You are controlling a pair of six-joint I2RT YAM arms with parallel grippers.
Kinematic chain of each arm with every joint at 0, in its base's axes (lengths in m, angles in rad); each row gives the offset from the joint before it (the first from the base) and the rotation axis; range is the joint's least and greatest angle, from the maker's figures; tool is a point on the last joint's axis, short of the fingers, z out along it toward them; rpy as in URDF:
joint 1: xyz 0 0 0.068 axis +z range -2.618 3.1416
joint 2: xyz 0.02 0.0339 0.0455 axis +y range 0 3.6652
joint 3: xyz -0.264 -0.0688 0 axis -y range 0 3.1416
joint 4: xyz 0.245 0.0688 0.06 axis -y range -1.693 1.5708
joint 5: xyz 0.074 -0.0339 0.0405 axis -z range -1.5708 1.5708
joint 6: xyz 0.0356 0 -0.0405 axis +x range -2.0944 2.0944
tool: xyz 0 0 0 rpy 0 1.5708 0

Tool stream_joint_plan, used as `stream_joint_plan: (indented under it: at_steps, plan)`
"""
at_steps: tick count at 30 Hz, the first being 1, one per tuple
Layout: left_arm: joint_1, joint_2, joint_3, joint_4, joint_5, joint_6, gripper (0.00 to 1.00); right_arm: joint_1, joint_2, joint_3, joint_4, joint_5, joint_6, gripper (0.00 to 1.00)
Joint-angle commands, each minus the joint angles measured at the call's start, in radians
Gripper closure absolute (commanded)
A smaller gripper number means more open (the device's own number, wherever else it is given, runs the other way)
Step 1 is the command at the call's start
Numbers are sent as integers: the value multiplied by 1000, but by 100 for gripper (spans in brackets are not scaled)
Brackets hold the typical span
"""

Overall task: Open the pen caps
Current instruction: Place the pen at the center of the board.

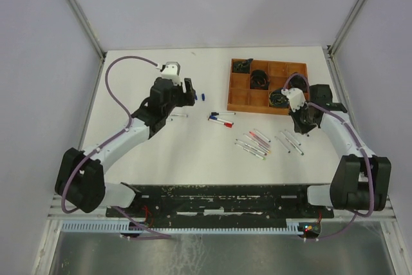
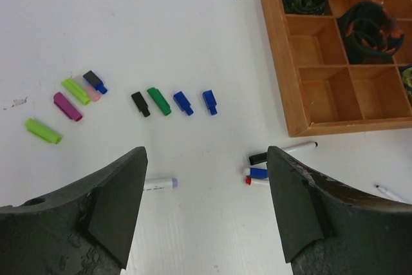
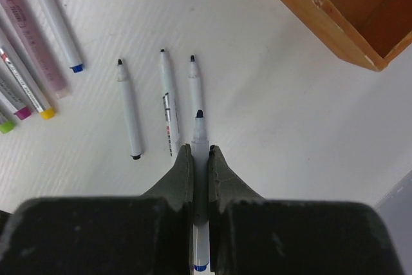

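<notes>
Several loose pen caps (image 2: 159, 101) in green, purple, pink, black and blue lie in a row on the white table. My left gripper (image 2: 206, 159) hangs open above bare table just in front of them, with nothing between its fingers. A pen with a pale blue end (image 2: 159, 184) lies by the left finger. Capped black, blue and red pens (image 2: 257, 172) lie by the right finger. My right gripper (image 3: 199, 152) is shut on an uncapped pen (image 3: 199, 127), dark tip pointing forward. Three uncapped pens (image 3: 168, 101) lie on the table just ahead of it.
The brown compartment tray (image 1: 235, 88) stands at the back right with dark coiled items in some cells; its corner (image 3: 360, 53) is close to my right gripper. More pens (image 1: 254, 143) lie mid-table, and several with coloured ends (image 3: 38, 62) lie to the left.
</notes>
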Motion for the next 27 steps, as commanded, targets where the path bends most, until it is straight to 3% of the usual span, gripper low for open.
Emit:
stream_joint_plan:
  at_steps: [1, 27]
  plan:
    - [-12, -61, -26, 114, -11, 62, 18, -54, 34, 47, -7, 11, -27, 98]
    - [-65, -104, -71, 161, -59, 102, 14, -93, 275, 147, -24, -21, -36, 88]
